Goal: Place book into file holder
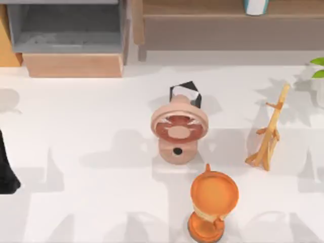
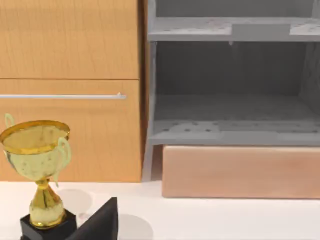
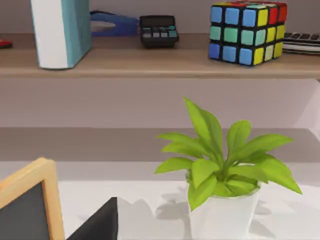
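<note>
The book (image 3: 62, 30) has a teal cover and white page edges. It stands upright on the long brown shelf (image 3: 150, 65), and from above it sits at the back right (image 1: 255, 6). The file holder (image 1: 71, 35), grey inside with a light wooden front (image 2: 240, 172), stands at the back left with its mouth free. My left arm (image 1: 6, 169) is parked at the table's left edge. A dark part of the left gripper (image 2: 100, 222) faces the holder. A dark part of the right gripper (image 3: 100, 222) faces the shelf, low and well short of the book.
A pink fan (image 1: 178, 129) stands mid-table with an orange cup-shaped object (image 1: 212, 202) in front of it and a wooden stand (image 1: 268, 134) to its right. A potted plant (image 3: 225, 170) sits below the shelf. A gold trophy (image 2: 40, 175) stands by a wooden cabinet (image 2: 70, 90).
</note>
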Controlling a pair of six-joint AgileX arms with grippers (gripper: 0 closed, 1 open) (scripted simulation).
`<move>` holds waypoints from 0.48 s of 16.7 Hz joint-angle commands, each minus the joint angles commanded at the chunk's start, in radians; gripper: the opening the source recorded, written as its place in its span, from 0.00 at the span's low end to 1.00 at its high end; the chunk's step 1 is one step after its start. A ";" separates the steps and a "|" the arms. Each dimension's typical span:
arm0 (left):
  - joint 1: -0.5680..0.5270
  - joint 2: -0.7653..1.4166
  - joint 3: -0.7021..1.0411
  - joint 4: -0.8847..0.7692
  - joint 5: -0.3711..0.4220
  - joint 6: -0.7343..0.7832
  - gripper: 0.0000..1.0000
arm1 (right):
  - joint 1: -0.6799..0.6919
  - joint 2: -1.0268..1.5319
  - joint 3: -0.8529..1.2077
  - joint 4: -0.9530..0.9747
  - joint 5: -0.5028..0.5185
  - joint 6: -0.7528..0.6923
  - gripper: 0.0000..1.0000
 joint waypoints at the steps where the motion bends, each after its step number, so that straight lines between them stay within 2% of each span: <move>1: 0.000 0.000 0.000 0.000 0.000 0.000 1.00 | 0.000 0.000 0.000 0.000 0.000 0.000 1.00; 5: -0.027 0.050 0.055 0.012 -0.016 -0.001 1.00 | 0.000 0.000 0.000 0.000 0.000 0.000 1.00; 8: -0.092 0.187 0.193 0.036 -0.061 0.000 1.00 | 0.000 0.000 0.000 0.000 0.000 0.000 1.00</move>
